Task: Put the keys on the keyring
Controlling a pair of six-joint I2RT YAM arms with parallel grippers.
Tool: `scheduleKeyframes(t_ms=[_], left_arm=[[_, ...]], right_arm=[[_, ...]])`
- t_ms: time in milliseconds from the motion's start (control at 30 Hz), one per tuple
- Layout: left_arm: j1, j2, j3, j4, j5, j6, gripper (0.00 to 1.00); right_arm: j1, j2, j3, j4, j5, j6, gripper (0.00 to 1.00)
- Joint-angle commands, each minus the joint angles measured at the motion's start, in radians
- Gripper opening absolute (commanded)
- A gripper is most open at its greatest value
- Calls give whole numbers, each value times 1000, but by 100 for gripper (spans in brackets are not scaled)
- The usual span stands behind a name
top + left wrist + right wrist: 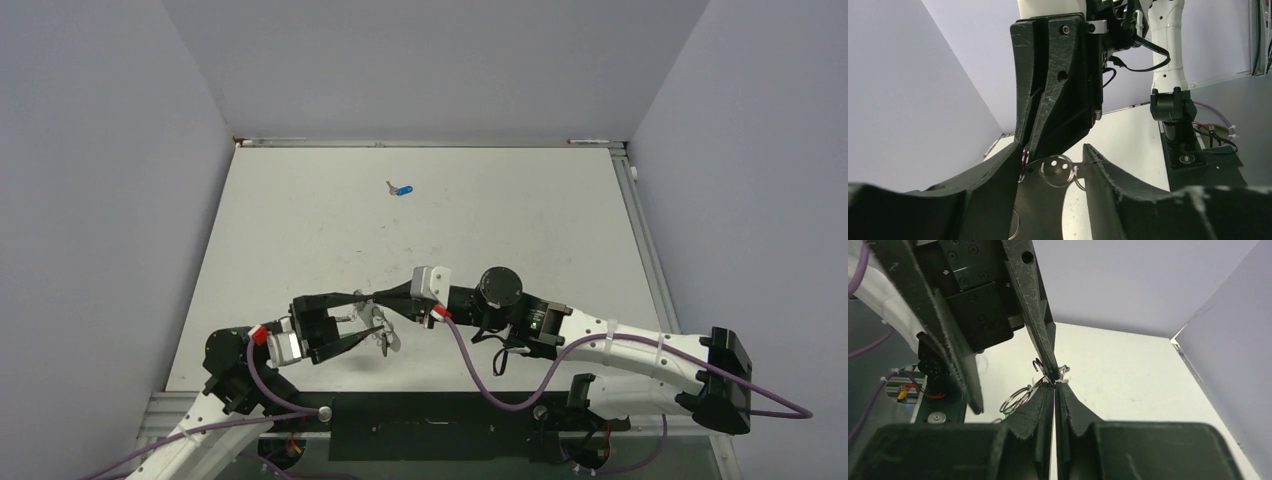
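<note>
The blue-capped key (403,189) lies alone on the far part of the white table (520,220). The keyring (384,337) is a flat grey metal plate with a large hole and small wire rings, held in the air between the two arms. My left gripper (370,313) has the plate spanning its parted fingers (1053,167). My right gripper (378,298) is pinched shut on the wire at the left finger's tip (1054,384). A trace of green (1006,411) shows under the hanging rings (1015,398); the green key itself is not clear.
Grey walls enclose the table on three sides. The arm bases and a black rail (430,425) sit at the near edge, with purple cables (480,375) trailing from the right arm. The right arm's base (1173,107) shows in the left wrist view.
</note>
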Motion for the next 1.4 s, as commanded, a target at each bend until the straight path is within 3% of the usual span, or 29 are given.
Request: scheduleKeyframes(t_ms=[0, 333, 533, 933, 1100, 1267, 1367], left_arm=[[-1, -17, -4, -35, 5, 10, 48], [11, -49, 6, -82, -74, 33, 68], [24, -55, 15, -105, -138, 28, 67], [45, -56, 25, -144, -407, 5, 64], [45, -24, 37, -130, -479, -66, 60], [45, 69, 109, -144, -517, -153, 60], [46, 201, 260, -314, -575, -212, 59]], right_arm=[[-5, -1, 62, -72, 146, 104, 5], [-33, -63, 45, -178, 191, 210, 5], [-33, -105, 21, -198, 261, 270, 5], [-33, -190, -30, -274, 457, 308, 5], [-34, -236, -33, -338, 560, 311, 5], [-36, -293, -38, -382, 711, 333, 5], [-39, -319, -26, -444, 801, 345, 5]])
